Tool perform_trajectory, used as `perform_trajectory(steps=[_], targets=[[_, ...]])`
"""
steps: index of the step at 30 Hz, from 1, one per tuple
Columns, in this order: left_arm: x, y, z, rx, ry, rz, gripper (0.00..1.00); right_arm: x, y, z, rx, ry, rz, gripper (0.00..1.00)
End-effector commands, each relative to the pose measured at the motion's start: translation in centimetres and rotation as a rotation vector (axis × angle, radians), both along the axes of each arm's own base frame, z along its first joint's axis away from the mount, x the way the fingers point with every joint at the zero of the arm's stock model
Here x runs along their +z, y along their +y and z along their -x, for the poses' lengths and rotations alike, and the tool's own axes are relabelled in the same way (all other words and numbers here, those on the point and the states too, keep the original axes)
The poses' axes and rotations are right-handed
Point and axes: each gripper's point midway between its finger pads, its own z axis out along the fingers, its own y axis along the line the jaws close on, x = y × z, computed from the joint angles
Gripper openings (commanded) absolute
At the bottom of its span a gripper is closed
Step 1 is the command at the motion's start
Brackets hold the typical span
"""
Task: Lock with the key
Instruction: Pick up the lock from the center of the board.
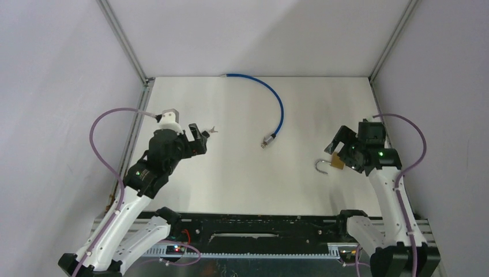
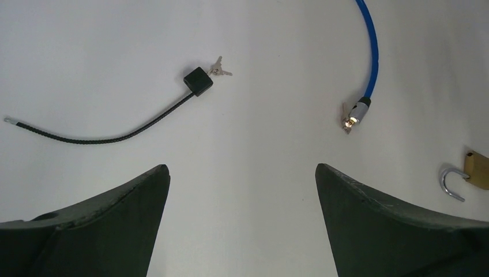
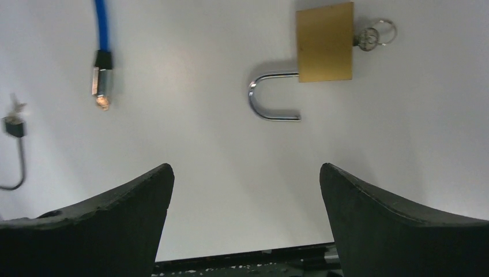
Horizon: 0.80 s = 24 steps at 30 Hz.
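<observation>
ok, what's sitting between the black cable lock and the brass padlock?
The metal end of the blue cable lies between the black cable lock and the brass padlock, touching neither. The rest is bare table. Both wrist views show it.

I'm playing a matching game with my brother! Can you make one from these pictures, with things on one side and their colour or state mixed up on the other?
Things:
1. padlock
2. thick cable
3. thin cable
4. left claw

Colour or state:
A. blue
B. open, holding nothing
C. brass, shackle open
D. black

Pairs: 1-C, 2-A, 3-D, 4-B
</observation>
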Motion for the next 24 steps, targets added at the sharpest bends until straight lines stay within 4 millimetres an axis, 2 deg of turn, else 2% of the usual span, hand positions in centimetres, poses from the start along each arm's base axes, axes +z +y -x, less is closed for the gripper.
perform_trajectory(steps=[1, 5, 8, 19, 24], targets=[[0.6, -0.5, -0.1, -0.033, -0.039, 0.021, 1.00, -1.0, -2.6, -1.5, -0.127, 0.052, 0.115, 0.99], [0.0, -0.9, 0.5, -0.051, -0.035, 0.058, 1.00, -3.5, -4.5, -2.9, -0.195, 0.137, 0.114, 0.99], [-0.7, -1.4, 0.8, -0.071, -0.027, 0.083, 1.00, -5.9, -5.1, -4.1, -0.219, 0.202, 0.082, 0.99], [-1.5, -2.4, 1.5, -0.146, -0.003, 0.088, 1.00, -11.7, -5.8, -7.7, -0.249, 0.320, 0.108, 0.95], [-1.3, -2.2, 1.7, -0.141, -0.014, 0.089, 1.00, -13.7, -6.0, -8.2, -0.244, 0.370, 0.138, 0.90]])
